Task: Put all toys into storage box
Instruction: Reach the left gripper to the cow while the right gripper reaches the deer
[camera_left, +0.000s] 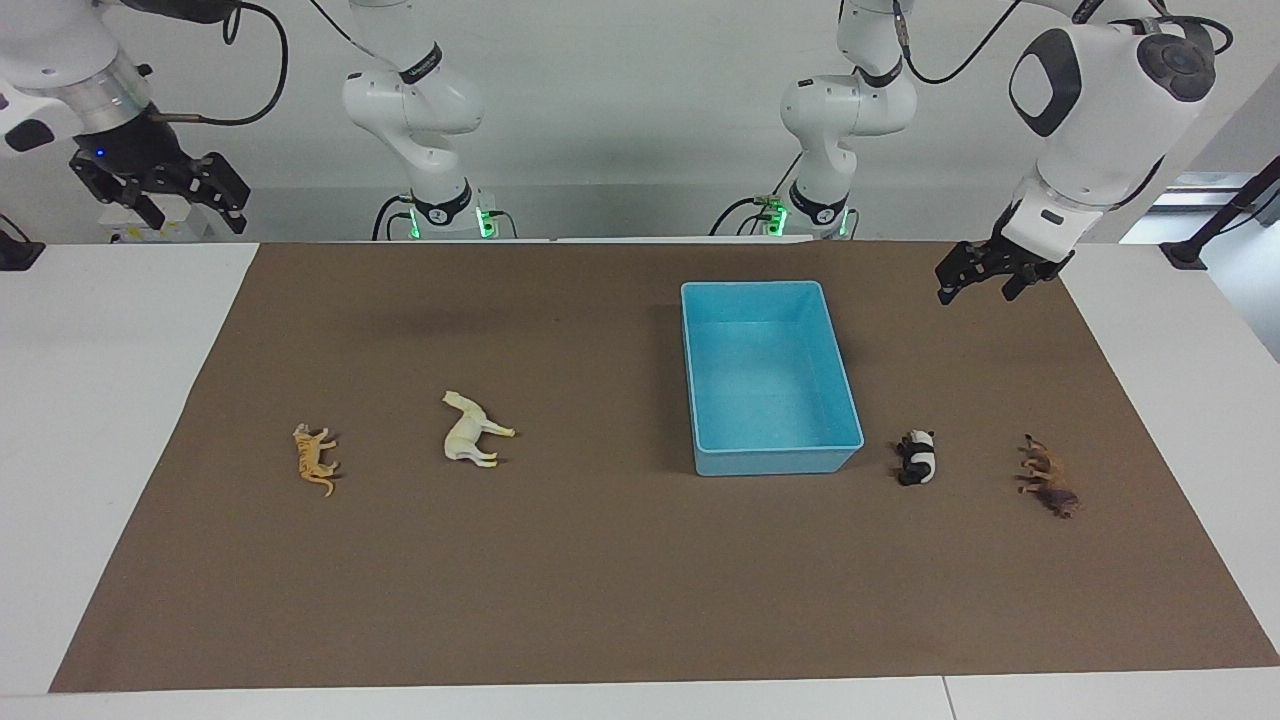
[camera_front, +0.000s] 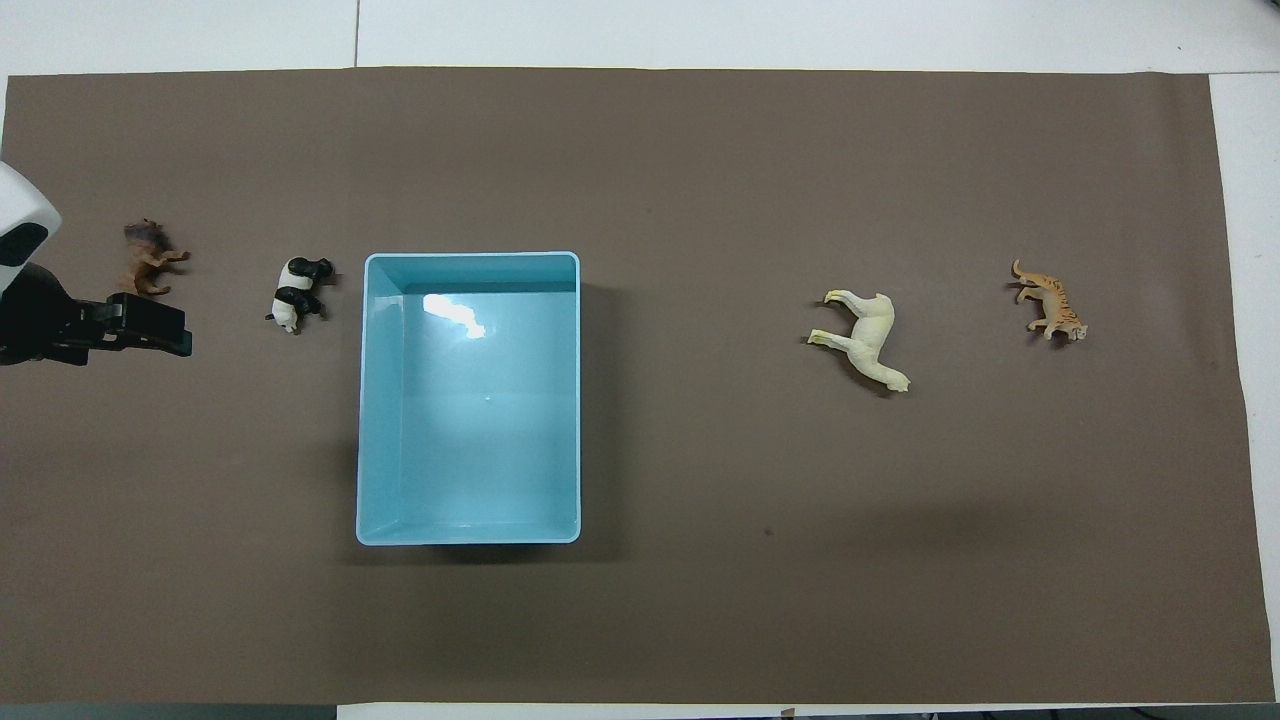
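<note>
Box (camera_left: 770, 375) empty; all four toys lie on their sides on the desk (camera_left: 600, 580). Panda (camera_left: 917, 457) just beside the box toward the left arm's end, brown maned animal (camera_left: 1048, 475) further out that way. Horse (camera_left: 472, 431) and tiger (camera_left: 316, 459) toward the right arm's end.

Left claw (camera_left: 985, 275) hangs in the air on the panda's side of the box, fingers spread. Panda lies further from the robots than it, long axis along the box's length. Likely first pick.

Right claw (camera_left: 160, 190) waits off the mat, spread.
</note>
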